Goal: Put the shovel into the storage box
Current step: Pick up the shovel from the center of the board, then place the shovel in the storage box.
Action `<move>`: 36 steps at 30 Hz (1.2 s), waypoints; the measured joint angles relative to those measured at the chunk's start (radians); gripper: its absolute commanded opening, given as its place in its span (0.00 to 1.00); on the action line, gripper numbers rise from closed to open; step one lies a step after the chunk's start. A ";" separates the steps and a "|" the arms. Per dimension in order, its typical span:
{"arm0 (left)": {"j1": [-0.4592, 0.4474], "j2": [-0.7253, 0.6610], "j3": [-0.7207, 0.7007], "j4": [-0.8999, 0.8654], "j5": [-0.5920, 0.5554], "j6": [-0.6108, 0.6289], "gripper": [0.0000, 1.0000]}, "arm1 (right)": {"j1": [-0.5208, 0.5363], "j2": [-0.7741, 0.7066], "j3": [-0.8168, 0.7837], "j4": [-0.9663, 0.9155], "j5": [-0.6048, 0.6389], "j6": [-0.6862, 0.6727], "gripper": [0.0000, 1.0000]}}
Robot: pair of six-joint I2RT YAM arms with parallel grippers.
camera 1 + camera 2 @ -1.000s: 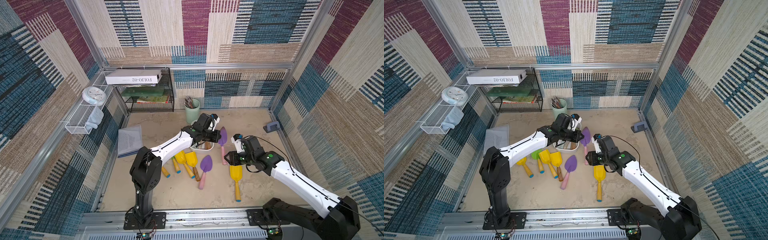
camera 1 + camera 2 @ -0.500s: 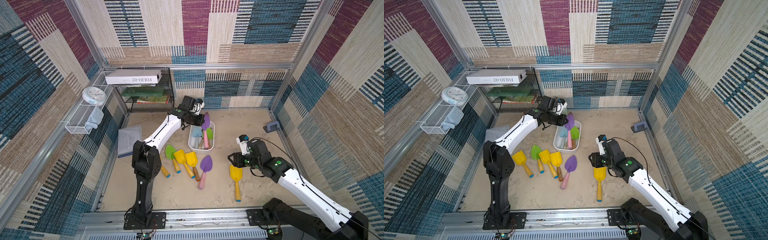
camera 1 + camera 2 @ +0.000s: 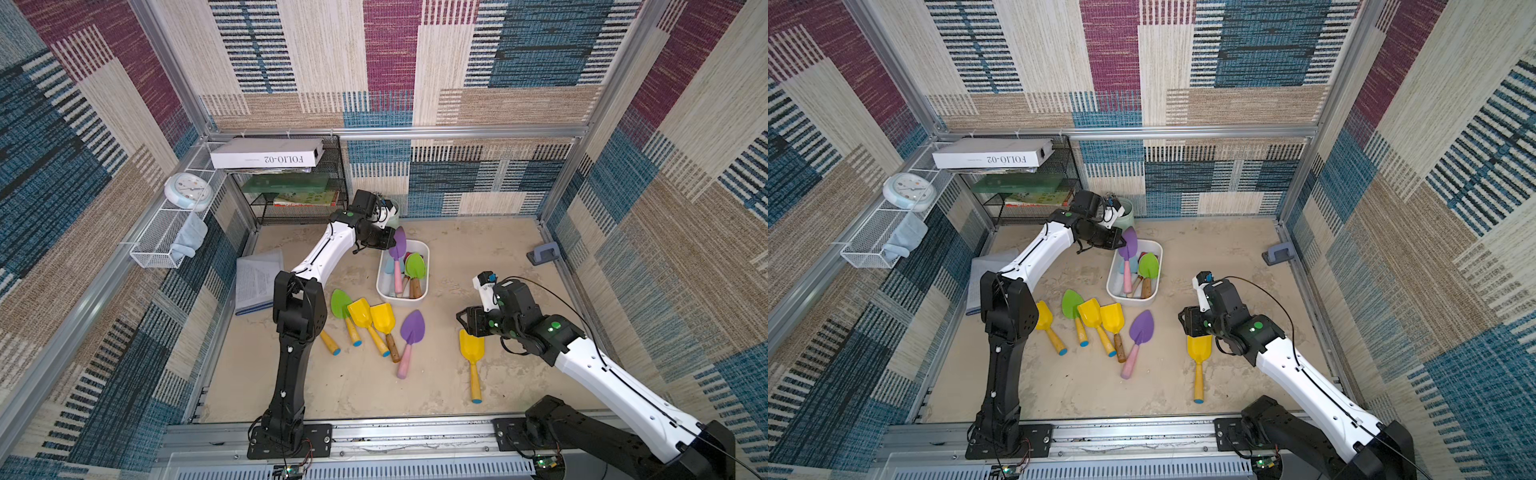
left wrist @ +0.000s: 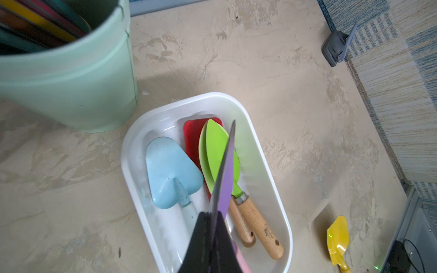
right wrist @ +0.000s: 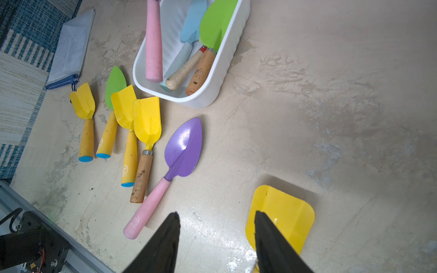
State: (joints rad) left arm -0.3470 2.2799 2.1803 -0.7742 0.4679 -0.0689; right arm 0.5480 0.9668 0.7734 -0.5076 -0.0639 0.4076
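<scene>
We see the storage box (image 4: pixel 256 163) directly under the purple shovel (image 4: pixel 224 175), long axes nearly aligned, pink handle hanging over it, blade pinched in our left gripper (image 4: pixel 211 214), while the right gripper (image 5: pixel 216 216) hangs spread over a yellow shovel (image 5: pixel 283 212).

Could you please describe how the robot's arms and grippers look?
The left arm and right arm have white shells and black joints, each with a green dot. A thin black cable loops off the right wrist. The left gripper and right gripper have black, tapered fingers.
</scene>
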 measured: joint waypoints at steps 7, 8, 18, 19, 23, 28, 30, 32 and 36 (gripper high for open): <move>0.007 0.056 0.015 0.018 0.038 -0.030 0.00 | 0.000 0.009 -0.002 -0.001 0.000 0.000 0.54; 0.007 0.060 0.015 0.020 0.040 -0.035 0.00 | 0.000 0.011 -0.002 0.000 0.000 0.000 0.55; 0.008 0.092 0.016 0.048 0.051 -0.036 0.00 | 0.000 0.034 -0.004 0.003 0.000 0.000 0.54; 0.008 0.098 0.016 0.048 0.051 -0.036 0.00 | 0.000 0.037 -0.004 0.004 0.000 0.000 0.54; 0.007 0.123 0.019 0.047 0.055 -0.036 0.00 | 0.000 0.041 -0.006 0.004 0.000 0.000 0.54; 0.007 0.148 0.047 0.033 0.058 -0.035 0.00 | 0.000 0.046 -0.009 0.005 0.000 0.000 0.54; 0.007 0.156 0.060 0.027 0.057 -0.035 0.00 | 0.000 0.048 -0.011 0.005 0.000 0.000 0.54; 0.007 0.165 0.073 0.018 0.056 -0.035 0.03 | 0.000 0.049 -0.012 0.007 0.000 0.000 0.54; 0.006 0.187 0.096 0.006 0.054 -0.032 0.22 | 0.000 0.054 -0.016 0.010 0.000 -0.001 0.54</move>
State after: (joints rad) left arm -0.3405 2.4664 2.2765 -0.7677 0.5220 -0.1013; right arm 0.5480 1.0210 0.7570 -0.4973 -0.0643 0.4068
